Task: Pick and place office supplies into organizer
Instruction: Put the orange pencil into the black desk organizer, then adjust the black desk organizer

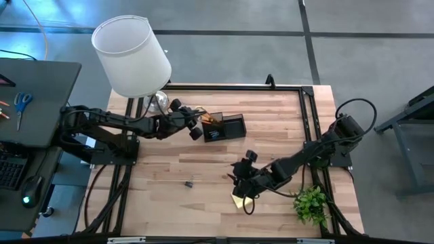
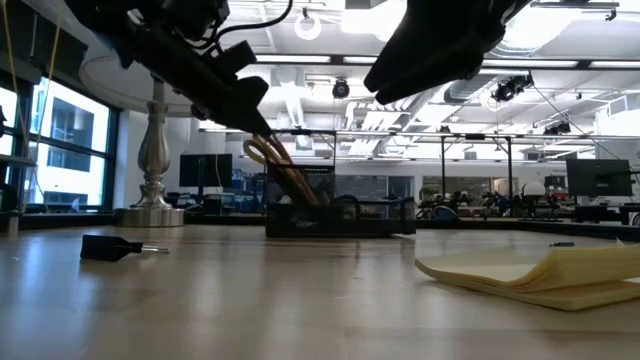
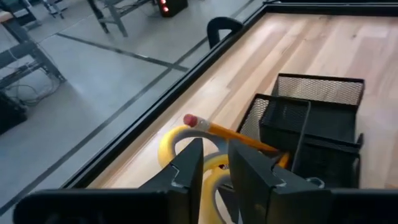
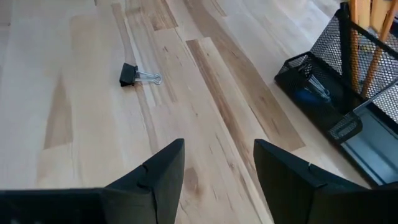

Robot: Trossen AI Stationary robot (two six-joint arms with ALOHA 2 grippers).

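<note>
In the left wrist view the yellow scissor handles (image 3: 180,149) are partly covered by the left gripper (image 3: 215,167), whose fingers (image 3: 189,168) hide the lower loops and the blades. The pencil (image 3: 233,135) vanishes behind the organizer (image 3: 311,124) mesh, its tip unseen. From the high view the organizer's contents are too small to name, and the sticky-note pad (image 1: 239,200) lies mostly under the right gripper (image 1: 243,184). The lamp shade (image 1: 132,55) only partly conceals its base. The binder clip (image 1: 188,181) is a mere speck there. In the low view both arms are cut off by the upper edge, and the pad runs off the right edge.
</note>
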